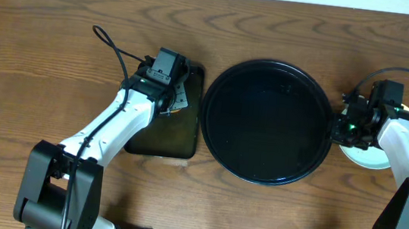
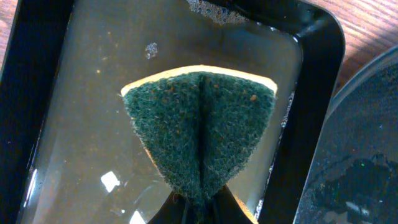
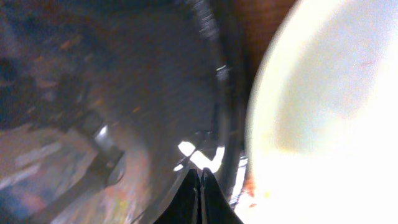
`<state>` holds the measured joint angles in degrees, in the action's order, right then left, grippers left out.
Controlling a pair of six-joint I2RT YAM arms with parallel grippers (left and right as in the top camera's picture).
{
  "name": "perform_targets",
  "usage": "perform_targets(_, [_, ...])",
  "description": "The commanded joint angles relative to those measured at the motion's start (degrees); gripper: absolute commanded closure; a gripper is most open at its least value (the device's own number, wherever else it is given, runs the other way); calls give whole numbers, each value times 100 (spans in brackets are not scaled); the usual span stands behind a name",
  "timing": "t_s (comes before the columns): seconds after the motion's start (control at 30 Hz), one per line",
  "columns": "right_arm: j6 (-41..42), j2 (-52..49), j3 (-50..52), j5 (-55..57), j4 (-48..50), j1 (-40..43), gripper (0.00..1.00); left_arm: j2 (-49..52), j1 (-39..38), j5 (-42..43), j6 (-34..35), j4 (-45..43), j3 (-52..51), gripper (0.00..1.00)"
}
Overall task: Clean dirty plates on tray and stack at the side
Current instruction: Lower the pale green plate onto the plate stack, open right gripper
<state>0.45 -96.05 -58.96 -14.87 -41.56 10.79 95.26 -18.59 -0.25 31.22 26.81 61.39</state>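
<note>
1 round tray (image 1: 265, 121), mid-table; plates (image 1: 364, 156) on the table just beside its right rim, partly under the right arm. Left gripper (image 2: 202, 208) pinches a folded green sponge (image 2: 202, 130) over the small tray (image 2: 311, 124). Right gripper (image 3: 200, 186) pressed together, near the plates.

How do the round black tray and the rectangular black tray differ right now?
Shape: the round tray is circular, the rectangular tray oblong. Size: the round tray is clearly wider than the rectangular tray. Contents: the round tray holds water with a few bubbles; the rectangular tray holds foamy liquid, with the left gripper holding a green sponge over it. Both are glossy black with low rims.
</note>
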Motion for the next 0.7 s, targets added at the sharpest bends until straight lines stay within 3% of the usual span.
perform_targets(0.0, [448,131,-20,763,157,76,99,33,20,-92,-79,17,-42,92])
perform_targets(0.17, [490,214,-20,1405,623,118,96,33,20,-92,-79,17,-42,91])
perform_targets(0.27, [697,221,-20,1891,651,120,99,33,20,-90,-79,20,-42,91])
perform_targets(0.37, [737,236,-20,1967,680,122,99,33,20,-92,-79,17,-42,91])
perform_targets(0.5, [1399,260,-37,2264,728,302,98,33,20,-92,-79,22,-42,92])
perform_targets(0.67, [1440,251,-39,2153,1054,673,99,33,20,-90,-79,39,-42,92])
